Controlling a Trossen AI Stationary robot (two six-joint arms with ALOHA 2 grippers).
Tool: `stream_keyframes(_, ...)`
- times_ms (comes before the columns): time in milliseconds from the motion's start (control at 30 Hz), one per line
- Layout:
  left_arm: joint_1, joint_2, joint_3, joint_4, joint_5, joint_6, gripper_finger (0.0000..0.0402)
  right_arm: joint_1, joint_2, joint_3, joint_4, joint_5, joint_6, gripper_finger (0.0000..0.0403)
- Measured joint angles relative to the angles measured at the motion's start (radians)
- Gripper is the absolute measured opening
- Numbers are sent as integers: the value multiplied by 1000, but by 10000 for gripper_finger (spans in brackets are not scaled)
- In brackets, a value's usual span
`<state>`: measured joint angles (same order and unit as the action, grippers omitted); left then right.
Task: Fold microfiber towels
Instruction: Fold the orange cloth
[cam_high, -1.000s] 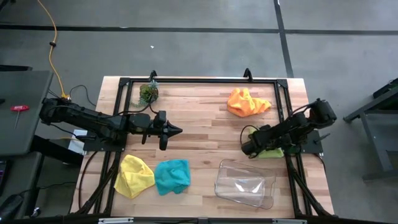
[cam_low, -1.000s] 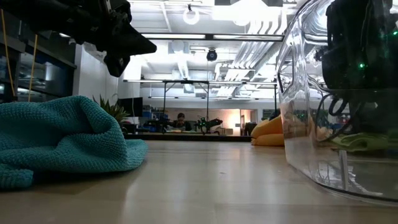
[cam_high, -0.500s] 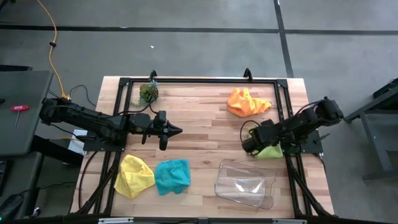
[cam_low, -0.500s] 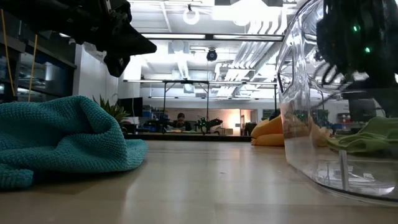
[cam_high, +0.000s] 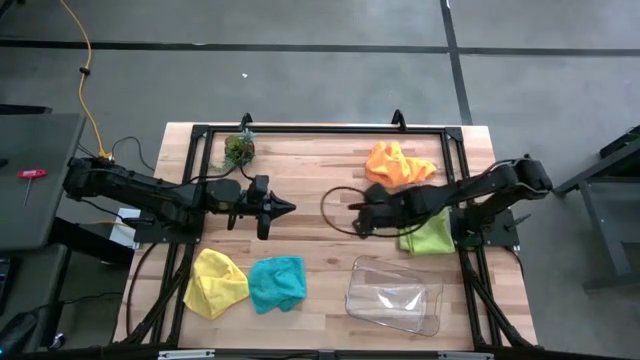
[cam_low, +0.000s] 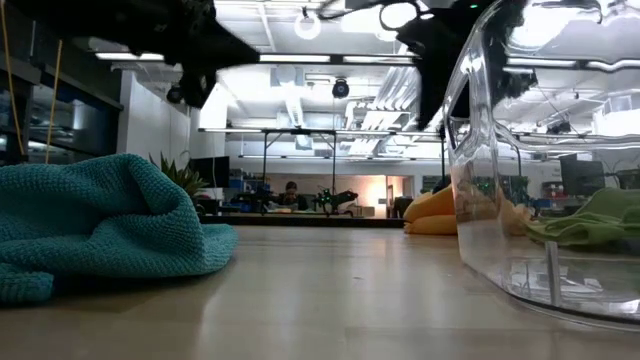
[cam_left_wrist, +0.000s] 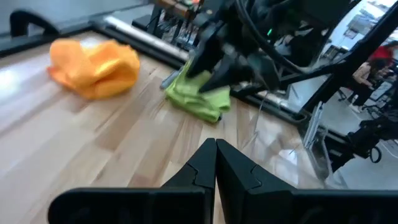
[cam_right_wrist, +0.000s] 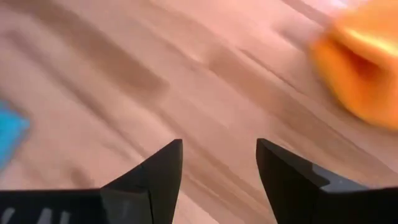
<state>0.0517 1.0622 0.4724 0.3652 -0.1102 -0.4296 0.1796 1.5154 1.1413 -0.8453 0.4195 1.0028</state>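
Note:
My left gripper (cam_high: 288, 209) hovers shut and empty over the table's left middle. My right gripper (cam_high: 354, 219) stands open and empty (cam_right_wrist: 219, 149) above the table's centre, pointing steeply down. The lime green towel (cam_high: 430, 237) lies crumpled on the wood by the right frame rail, behind the right gripper. The orange towel (cam_high: 398, 163) lies bunched at the far right. The yellow towel (cam_high: 217, 282) and the teal towel (cam_high: 277, 283) lie crumpled side by side at the near left.
A clear plastic tray (cam_high: 393, 296) sits at the near right. A small leafy clump (cam_high: 238, 150) stands at the far left. A black frame (cam_high: 320, 129) runs round the table's edges. Bare wood lies between the two grippers.
My right gripper has risen and swung from over the lime green towel at the right rail toward the table's centre, tipping to point more steeply down. The lime green towel has stayed on the table and now lies uncovered.

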Motion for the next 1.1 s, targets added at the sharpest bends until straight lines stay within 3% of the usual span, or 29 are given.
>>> stream_keyframes(167, 0, 0, 55, -2, 83, 63, 0, -88, -16, -63, 105, -5, -129, 197)
stream_keyframes(333, 0, -7, 107, -60, 124, 129, 0, -182, -196, -228, 162, -9, -135, 197)
stream_keyframes(533, 4, -42, 169, -228, 25, 251, 0, -341, -538, -430, 251, -87, -119, 197)
stream_keyframes(667, 33, -54, 184, -232, -15, 265, 0, -488, -649, -457, 213, -101, -116, 191)
stream_keyframes(800, 68, -55, 185, -228, -42, 223, 0, -626, -630, -457, 194, -178, -171, 144)
stream_keyframes(967, 95, -55, 185, -227, -67, 178, 0, -748, -483, -458, 194, -237, -253, 19)
stream_keyframes(1100, 95, -55, 185, -227, -67, 168, 0, -813, -323, -458, 228, -219, -268, 19)
